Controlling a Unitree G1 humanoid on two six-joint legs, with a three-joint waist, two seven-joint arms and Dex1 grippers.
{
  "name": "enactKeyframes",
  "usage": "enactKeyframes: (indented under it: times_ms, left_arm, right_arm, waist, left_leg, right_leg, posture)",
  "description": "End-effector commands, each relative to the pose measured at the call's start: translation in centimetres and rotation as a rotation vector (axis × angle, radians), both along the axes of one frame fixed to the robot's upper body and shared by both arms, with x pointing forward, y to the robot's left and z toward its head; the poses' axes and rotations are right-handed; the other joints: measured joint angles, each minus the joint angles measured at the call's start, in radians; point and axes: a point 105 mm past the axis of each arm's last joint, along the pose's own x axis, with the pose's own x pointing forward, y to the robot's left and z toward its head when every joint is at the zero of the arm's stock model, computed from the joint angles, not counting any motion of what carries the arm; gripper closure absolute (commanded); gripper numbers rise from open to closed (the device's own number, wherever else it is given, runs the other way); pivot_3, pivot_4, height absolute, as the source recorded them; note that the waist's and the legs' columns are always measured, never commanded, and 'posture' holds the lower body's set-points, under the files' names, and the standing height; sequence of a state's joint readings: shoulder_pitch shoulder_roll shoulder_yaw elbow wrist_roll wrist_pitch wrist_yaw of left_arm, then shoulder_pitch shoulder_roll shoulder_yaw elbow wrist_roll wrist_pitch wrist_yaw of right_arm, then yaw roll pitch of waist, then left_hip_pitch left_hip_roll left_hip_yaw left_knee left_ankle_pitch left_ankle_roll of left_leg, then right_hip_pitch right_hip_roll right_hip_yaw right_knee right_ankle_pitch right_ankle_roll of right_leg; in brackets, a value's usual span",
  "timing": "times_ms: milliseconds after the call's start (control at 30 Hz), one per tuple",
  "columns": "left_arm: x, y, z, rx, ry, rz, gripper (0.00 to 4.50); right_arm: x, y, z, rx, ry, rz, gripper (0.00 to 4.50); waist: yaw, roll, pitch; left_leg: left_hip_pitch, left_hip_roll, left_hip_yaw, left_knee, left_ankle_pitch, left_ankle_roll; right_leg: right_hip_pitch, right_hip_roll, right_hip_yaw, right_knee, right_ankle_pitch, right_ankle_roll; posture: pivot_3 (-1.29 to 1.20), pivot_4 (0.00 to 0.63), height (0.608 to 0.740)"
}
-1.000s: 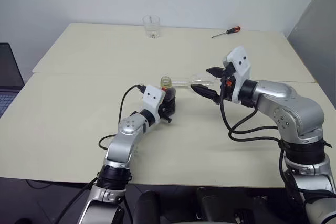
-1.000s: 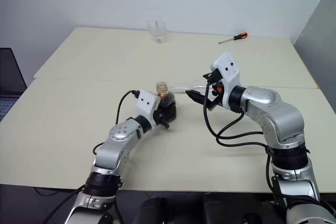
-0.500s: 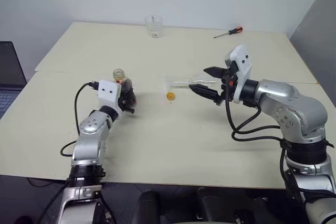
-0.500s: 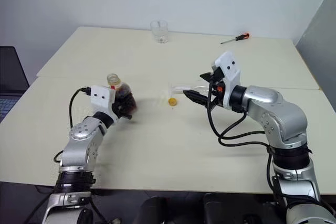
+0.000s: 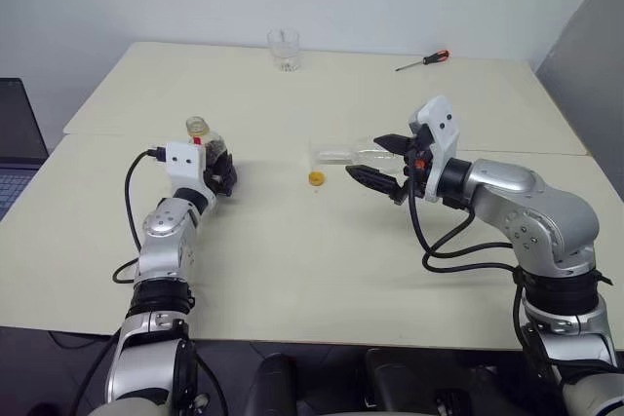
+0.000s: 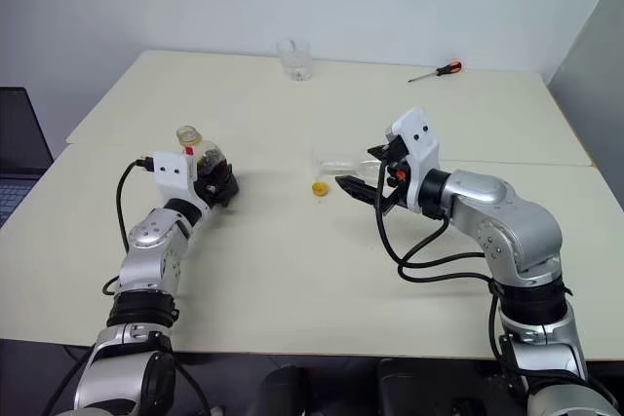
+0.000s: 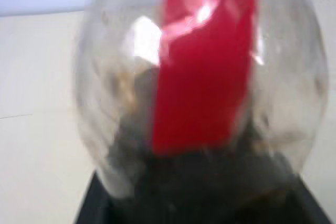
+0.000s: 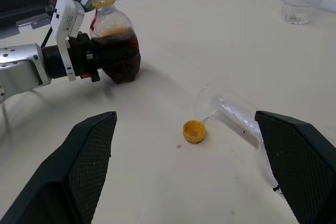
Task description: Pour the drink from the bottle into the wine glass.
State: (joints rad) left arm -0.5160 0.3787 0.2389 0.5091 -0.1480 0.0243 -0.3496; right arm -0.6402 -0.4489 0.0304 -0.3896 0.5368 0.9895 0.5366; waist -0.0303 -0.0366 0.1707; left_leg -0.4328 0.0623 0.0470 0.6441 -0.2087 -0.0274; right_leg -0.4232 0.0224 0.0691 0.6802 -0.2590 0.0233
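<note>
Since a second earlier, the left arm had swung out toward the robot's left, carrying the bottle [image 5: 207, 143] away from the table's middle; the yellow cap [image 5: 316, 178], hidden then, now lay bare on the tabletop. The left gripper [image 5: 220, 169] reached level and forward with the bottle standing upright between its fingers, uncapped, dark drink [image 8: 116, 51] filling its lower body; whether the fingers still pressed it could not be told. The right arm was bent across toward the centre, its gripper [image 5: 380, 160] spread wide near the bowl end of the wine glass [image 5: 341, 152], which lay on its side, foot toward the cap. Whether the fingers touched the glass was unclear. Bare table [image 5: 292, 260] stretched between the bottle and the cap. A tumbler [image 5: 283, 49] and a screwdriver [image 5: 421, 59] sat near the far edge, well apart.
</note>
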Motion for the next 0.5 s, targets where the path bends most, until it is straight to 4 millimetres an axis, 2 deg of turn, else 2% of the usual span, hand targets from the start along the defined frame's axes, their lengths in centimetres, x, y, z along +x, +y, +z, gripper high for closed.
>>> enactKeyframes:
  times_ms: [33,167,500]
  left_arm:
    - [-0.4,0.2,0.2,-0.014,-0.012,0.019,1.27]
    - [-0.8,0.6,0.2,-0.006,-0.014,0.033,0.05]
    - [-3.8,0.0,-0.9,-0.001,0.013,0.014,0.02]
  right_arm:
    - [-0.5,0.0,1.1,0.018,-0.044,0.008,0.00]
    - [-0.4,0.2,1.1,0.026,-0.043,0.013,0.00]
    - [-0.6,0.7,0.4,0.055,-0.003,0.034,0.00]
  waist:
    - [0.000,0.000,0.000]
    - [0.000,0.000,0.000]
    - [-0.002,0.000,0.000]
  left_leg:
    - [0.000,0.000,0.000,0.000,0.000,0.000]
    - [0.000,0.000,0.000,0.000,0.000,0.000]
    - [0.000,0.000,0.000,0.000,0.000,0.000]
  right_leg:
    - [0.000,0.000,0.000,0.000,0.000,0.000]
    - [0.000,0.000,0.000,0.000,0.000,0.000]
    - [0.000,0.000,0.000,0.000,0.000,0.000]
  posture:
    - [0.00,0.150,0.740]
    - [0.00,0.150,0.740]
    - [0.00,0.150,0.740]
